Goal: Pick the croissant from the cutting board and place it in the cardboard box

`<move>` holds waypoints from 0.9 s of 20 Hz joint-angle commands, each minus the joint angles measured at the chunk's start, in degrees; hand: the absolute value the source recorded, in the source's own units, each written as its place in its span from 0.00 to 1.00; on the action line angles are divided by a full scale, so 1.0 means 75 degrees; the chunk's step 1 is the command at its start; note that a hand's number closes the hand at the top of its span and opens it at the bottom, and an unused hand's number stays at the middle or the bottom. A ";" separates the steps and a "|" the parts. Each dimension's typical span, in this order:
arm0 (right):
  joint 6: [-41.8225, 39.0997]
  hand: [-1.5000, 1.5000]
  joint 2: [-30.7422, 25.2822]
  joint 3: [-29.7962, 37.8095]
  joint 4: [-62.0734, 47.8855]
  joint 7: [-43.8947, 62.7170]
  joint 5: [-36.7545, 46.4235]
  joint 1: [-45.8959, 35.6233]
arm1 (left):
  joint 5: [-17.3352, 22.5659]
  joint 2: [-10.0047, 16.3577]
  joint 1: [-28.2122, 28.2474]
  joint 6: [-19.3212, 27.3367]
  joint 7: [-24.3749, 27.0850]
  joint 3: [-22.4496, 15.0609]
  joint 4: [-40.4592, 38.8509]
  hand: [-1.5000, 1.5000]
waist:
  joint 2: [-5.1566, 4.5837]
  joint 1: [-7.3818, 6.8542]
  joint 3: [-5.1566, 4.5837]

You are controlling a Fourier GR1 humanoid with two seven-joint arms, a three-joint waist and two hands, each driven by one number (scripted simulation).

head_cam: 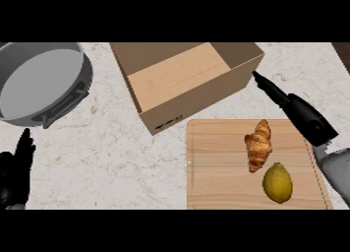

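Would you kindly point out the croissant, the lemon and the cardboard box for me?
croissant (258,145), head view, on the middle of its browned body.
lemon (277,183), head view, on the centre of its yellow skin.
cardboard box (199,97), head view, on its near outer wall.

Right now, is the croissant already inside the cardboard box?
No, the croissant lies on the cutting board next to the lemon, outside the cardboard box.
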State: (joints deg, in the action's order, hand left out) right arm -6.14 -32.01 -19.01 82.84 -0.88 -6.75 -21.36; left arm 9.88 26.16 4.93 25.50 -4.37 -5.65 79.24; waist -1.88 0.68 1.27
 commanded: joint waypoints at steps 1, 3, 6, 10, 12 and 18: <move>0.0267 0.00 0.0430 0.0516 -0.0474 -0.0465 -0.0272 0.0422 | -0.0354 0.0168 -0.0019 0.0013 -0.0144 -0.0102 0.0179 0.50 | 0.0241 -0.0091 -0.0161; 0.0764 0.00 0.0851 0.0935 -0.0469 -0.0574 -0.0797 0.0816 | -0.0581 0.0569 -0.0706 -0.0080 -0.0207 -0.0042 0.0013 0.50 | 0.0222 0.0076 -0.0153; 0.1399 0.00 0.1414 0.1942 -0.0421 -0.0869 -0.1812 0.1376 | -0.0941 0.1265 -0.0703 -0.0188 0.0285 0.0150 0.0125 0.50 | 0.0255 0.0287 -0.0129; 0.2668 0.00 -0.0032 0.0017 -0.0770 -0.1759 0.2406 0.2472 | -0.0701 0.1063 -0.0714 -0.0635 0.0175 -0.0043 -0.0092 0.50 | 0.0245 0.0200 -0.0160; 0.2401 0.00 0.0962 0.0993 -0.0968 -0.2878 0.0403 0.2931 | -0.0744 0.1140 -0.0869 -0.0678 0.0186 0.0016 -0.0212 0.50 | 0.0231 0.0255 -0.0130; 0.0766 0.00 0.0553 0.1833 -0.2245 -0.5861 -0.0113 0.3090 | -0.0766 0.1026 -0.1242 -0.1134 0.0159 0.0112 -0.0377 0.50 | 0.0240 -0.0059 -0.0162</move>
State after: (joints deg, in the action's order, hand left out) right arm 3.79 -27.03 -8.11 71.55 -33.75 -7.15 0.29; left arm 4.39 33.74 -2.20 19.13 -2.72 -5.69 77.51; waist -0.05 1.13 0.07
